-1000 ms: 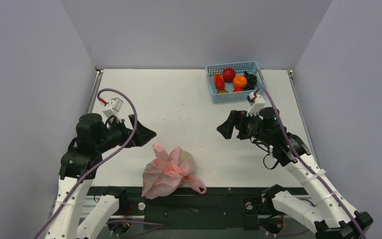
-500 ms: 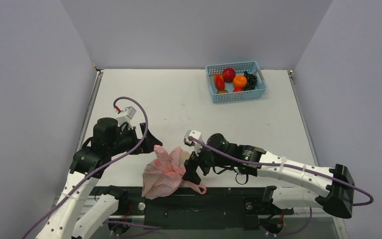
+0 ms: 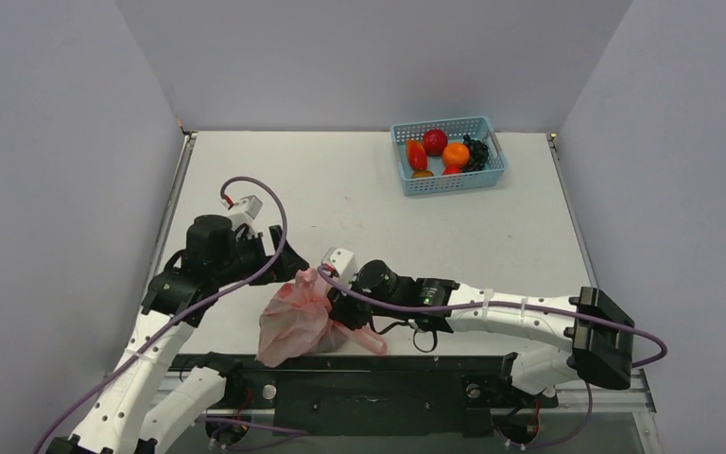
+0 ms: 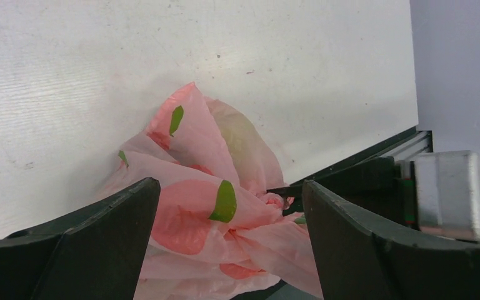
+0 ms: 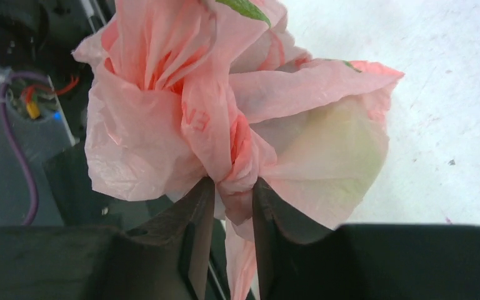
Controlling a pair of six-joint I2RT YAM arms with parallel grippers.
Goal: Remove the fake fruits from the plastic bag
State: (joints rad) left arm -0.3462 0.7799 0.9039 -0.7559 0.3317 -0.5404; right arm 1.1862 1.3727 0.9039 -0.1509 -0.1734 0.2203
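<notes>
The pink plastic bag (image 3: 291,320) lies bunched at the table's near edge, partly over the black rail. My right gripper (image 3: 334,301) is shut on its twisted neck (image 5: 237,164), which is pinched between both fingers in the right wrist view. A yellow-green fake fruit (image 5: 344,147) shows faintly through the film; other contents are hidden. My left gripper (image 3: 291,267) stands open at the bag's far-left side. In the left wrist view the bag's folds (image 4: 215,200) sit between its spread fingers (image 4: 103,237) without being pinched.
A light blue mesh basket (image 3: 405,180) stands at the back right, holding a round red fruit (image 3: 435,141), an orange one (image 3: 455,154), a dark grape bunch (image 3: 475,153) and others. The black frame rail (image 3: 416,383) runs along the near edge.
My right arm swung from near the basket down to the bag and shut on its neck. My left gripper came closer to the bag. The bag has shifted slightly left.
</notes>
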